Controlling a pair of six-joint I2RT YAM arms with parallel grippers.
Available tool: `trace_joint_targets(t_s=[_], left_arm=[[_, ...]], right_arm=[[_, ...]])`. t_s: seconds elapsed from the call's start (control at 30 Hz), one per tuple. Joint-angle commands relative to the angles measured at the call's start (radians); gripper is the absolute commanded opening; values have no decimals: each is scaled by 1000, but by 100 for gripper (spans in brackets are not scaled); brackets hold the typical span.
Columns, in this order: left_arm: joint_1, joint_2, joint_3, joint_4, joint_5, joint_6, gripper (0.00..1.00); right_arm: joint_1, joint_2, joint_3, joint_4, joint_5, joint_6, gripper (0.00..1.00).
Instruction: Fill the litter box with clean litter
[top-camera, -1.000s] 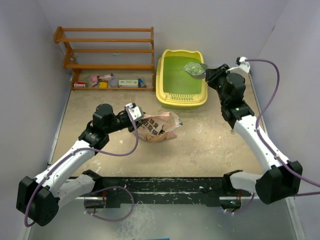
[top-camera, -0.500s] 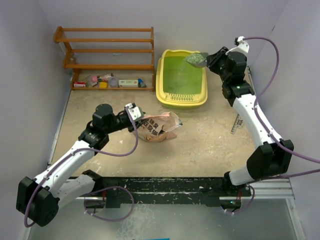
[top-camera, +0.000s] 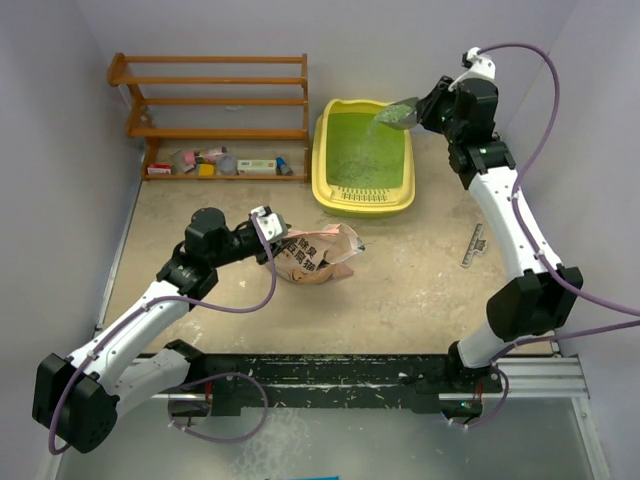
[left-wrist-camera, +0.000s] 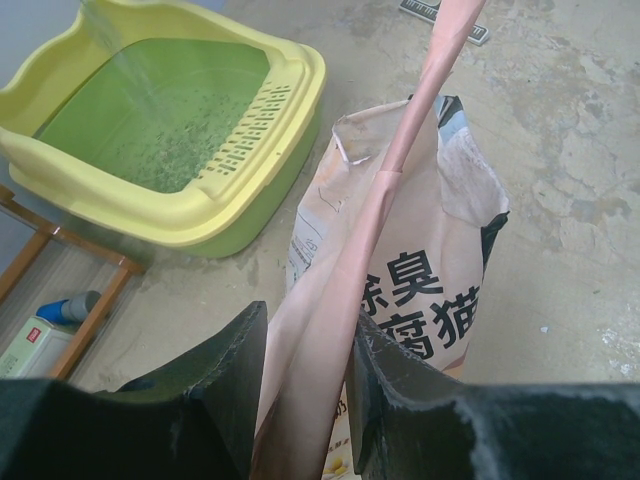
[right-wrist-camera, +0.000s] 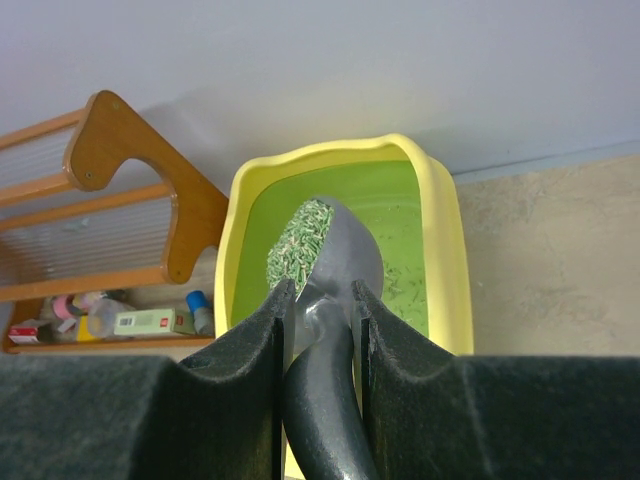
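Currently the right gripper (right-wrist-camera: 320, 300) is closed on the handle of the grey metal scoop (right-wrist-camera: 335, 250), with both fingers pressed against it. It holds the scoop above the far right corner of the litter box (top-camera: 335, 198). The scoop's long axis runs from the gripper leftward across the far end of the box, bowl end leading. In the right wrist view the bowl is rolled toward its left, so the load of clean litter (right-wrist-camera: 298, 240) banks against the lower edge. The box lies directly below and to the left of the bowl. A thin stream of granules falls onto the green floor, which carries only a sparse scatter, so the filling is judged to be at an early stage. The next move depends on this overhang: the roll may increase only if the bowl's lower edge remains inside the yellow rim; otherwise granules land on the desk (top-camera: 420, 280). The left gripper (left-wrist-camera: 305, 340) is part open around the folded top edge of the pink bag (left-wrist-camera: 420, 290), which stands on the desk in front of the box, well apart from the scoop. The right arm is nearer to the box.
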Motion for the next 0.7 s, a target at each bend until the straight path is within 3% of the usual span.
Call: trace_joint_targets(t_s=[0.0,0.5,0.67], left_arm=[[0,-4,9,39,26,-13,40],[-1,3,9,38,25,-13,40],[-2,8,9,37,22,-11,40]], right_arm=[[-2,0,128,-1,11,-93,0],[0,193,473,-227,8,-319,0],[2,228,506,-228,6,-409,0]])
